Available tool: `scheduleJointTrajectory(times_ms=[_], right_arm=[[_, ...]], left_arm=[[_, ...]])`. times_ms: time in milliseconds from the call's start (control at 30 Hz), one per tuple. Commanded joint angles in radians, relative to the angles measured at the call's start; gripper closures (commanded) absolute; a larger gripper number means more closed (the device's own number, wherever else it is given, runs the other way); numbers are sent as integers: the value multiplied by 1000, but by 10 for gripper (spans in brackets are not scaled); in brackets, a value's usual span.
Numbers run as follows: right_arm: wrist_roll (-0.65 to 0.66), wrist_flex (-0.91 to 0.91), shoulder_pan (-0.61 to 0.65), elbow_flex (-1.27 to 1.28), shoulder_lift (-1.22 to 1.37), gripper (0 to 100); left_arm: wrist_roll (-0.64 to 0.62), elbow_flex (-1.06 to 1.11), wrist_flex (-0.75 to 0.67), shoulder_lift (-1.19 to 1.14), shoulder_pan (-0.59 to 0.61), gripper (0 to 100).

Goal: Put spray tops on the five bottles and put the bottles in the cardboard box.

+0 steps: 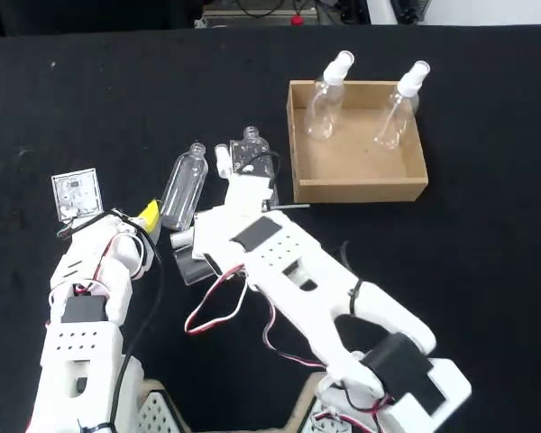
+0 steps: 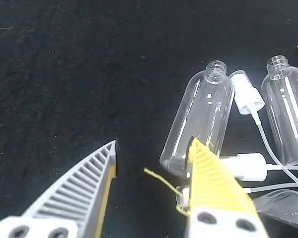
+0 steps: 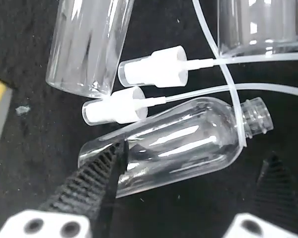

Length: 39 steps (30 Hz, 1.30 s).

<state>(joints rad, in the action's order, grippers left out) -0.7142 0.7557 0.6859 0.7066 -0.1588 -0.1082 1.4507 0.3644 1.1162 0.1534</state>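
In the high view, two capped bottles [image 1: 325,104] [image 1: 398,113] lean in the cardboard box [image 1: 356,189]. An uncapped clear bottle [image 1: 185,185] [image 2: 201,116] lies left of the box, beside my left gripper [image 2: 154,151] [image 1: 149,216], which is open, its yellow finger [image 2: 208,183] close to the bottle's base. A second uncapped bottle [image 1: 251,149] [image 2: 288,119] is next to a loose spray top [image 1: 223,161] [image 2: 248,99]. My right gripper [image 3: 193,158] is open around a third bottle [image 3: 179,141] lying flat. Two spray tops [image 3: 154,67] [image 3: 114,106] lie just beyond it.
A small white card [image 1: 77,191] sits on the left arm near its wrist. The right arm [image 1: 288,271] crosses the middle of the table and covers the ground beneath it. Thin white dip tubes [image 3: 223,79] trail across the bottles. Bare cloth lies right of the box.
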Motion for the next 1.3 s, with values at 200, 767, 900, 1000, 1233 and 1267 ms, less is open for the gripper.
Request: scheduleJointTrajectory(times_ms=[200, 767, 900, 1000, 1233, 1267], right_arm=[[233, 120, -17, -87, 7, 856], [292, 500, -40, -329, 13, 600], [124, 411, 26, -308, 18, 571], [80, 310, 28, -254, 56, 571], [43, 284, 23, -263, 203, 571], [43, 284, 31, -265, 228, 571]], left_arm=[[-11, -59, -21, 2, -5, 773], [-5, -59, -21, 2, -42, 773], [-5, -59, -21, 2, -42, 773], [-3, -59, -21, 2, -41, 773], [-3, -59, -21, 2, -41, 773], [-3, -59, -21, 2, -41, 773]])
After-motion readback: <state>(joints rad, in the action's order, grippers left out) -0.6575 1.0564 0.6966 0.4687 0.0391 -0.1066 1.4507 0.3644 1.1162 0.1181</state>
